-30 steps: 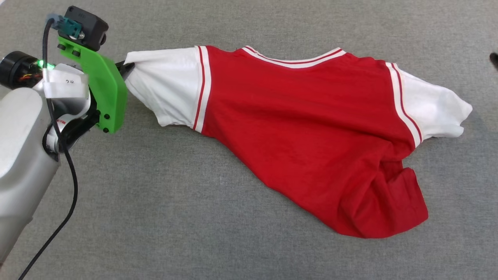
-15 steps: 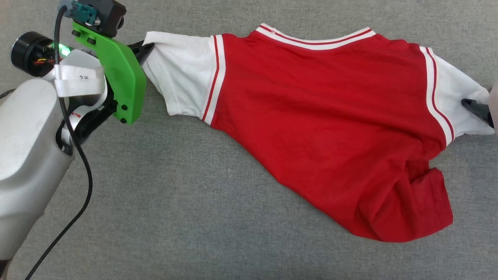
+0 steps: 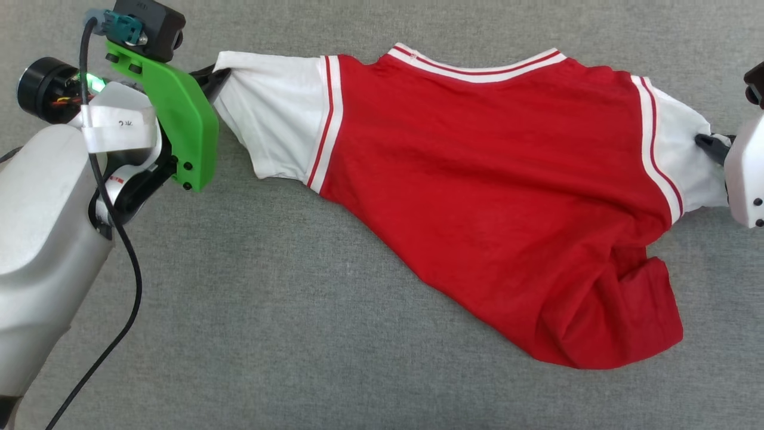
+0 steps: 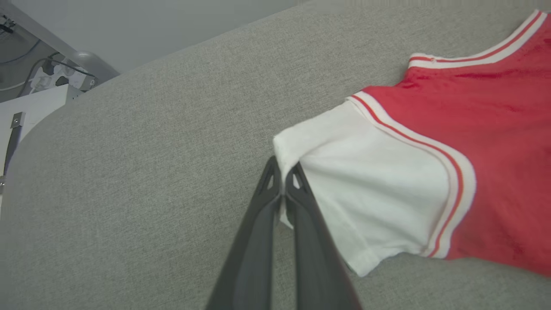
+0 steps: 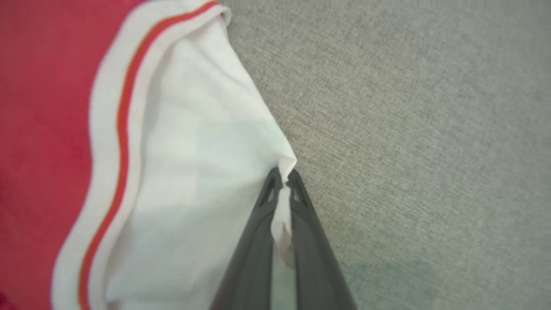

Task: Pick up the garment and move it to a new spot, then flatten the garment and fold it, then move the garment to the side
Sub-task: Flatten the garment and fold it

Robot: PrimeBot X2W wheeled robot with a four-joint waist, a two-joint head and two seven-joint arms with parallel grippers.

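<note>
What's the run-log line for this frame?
item: red T-shirt | left gripper: shut on sleeve | right gripper: shut on other sleeve | hem: bunched

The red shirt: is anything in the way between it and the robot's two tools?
Nothing visible is. The left tool is shut on the edge of one white sleeve of the red shirt, and the right tool is shut on the other sleeve's edge.

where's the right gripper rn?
Head view: the right gripper is at the far right edge, its fingers shut on the tip of the red T-shirt's white sleeve, over the grey fabric surface.
</note>
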